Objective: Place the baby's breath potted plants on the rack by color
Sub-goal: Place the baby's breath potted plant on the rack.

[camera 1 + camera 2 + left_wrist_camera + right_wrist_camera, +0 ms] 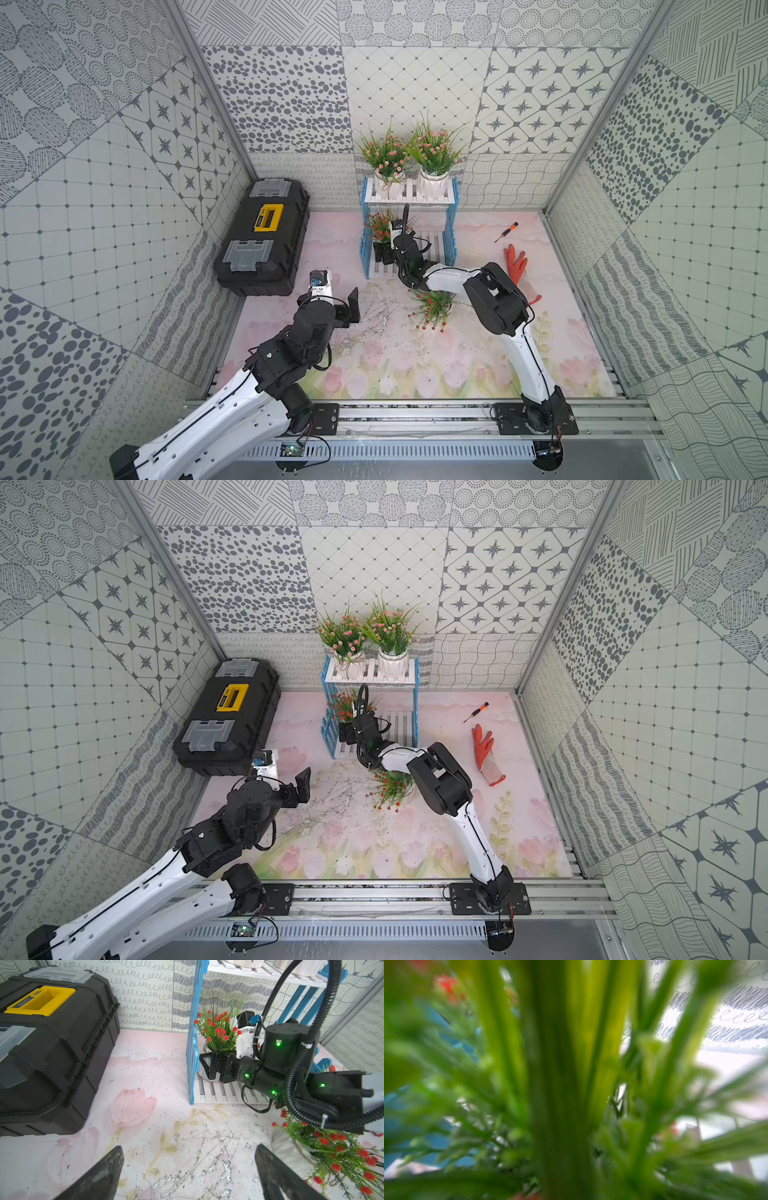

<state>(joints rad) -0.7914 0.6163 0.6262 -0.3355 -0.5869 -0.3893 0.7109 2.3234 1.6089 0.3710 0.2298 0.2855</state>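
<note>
The left tool (350, 309) hangs empty over the counter (374, 357), jaws wide apart, well left of every plant. On the rack (451, 232) both pink plants (386, 160) stand on the top shelf, and a red plant (379, 226) sits at the bottom shelf's left end, the right tool (384, 254) at its pot, clamped or loose I cannot tell. The fallen red plant (434, 307) lies on the counter under the right arm, seemingly the last to shelve.

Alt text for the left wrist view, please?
Right gripper at a red-flowered potted plant on the rack's lower shelf; grip unclear. A second red plant lies tipped on the table, a black toolbox farther off.
</note>
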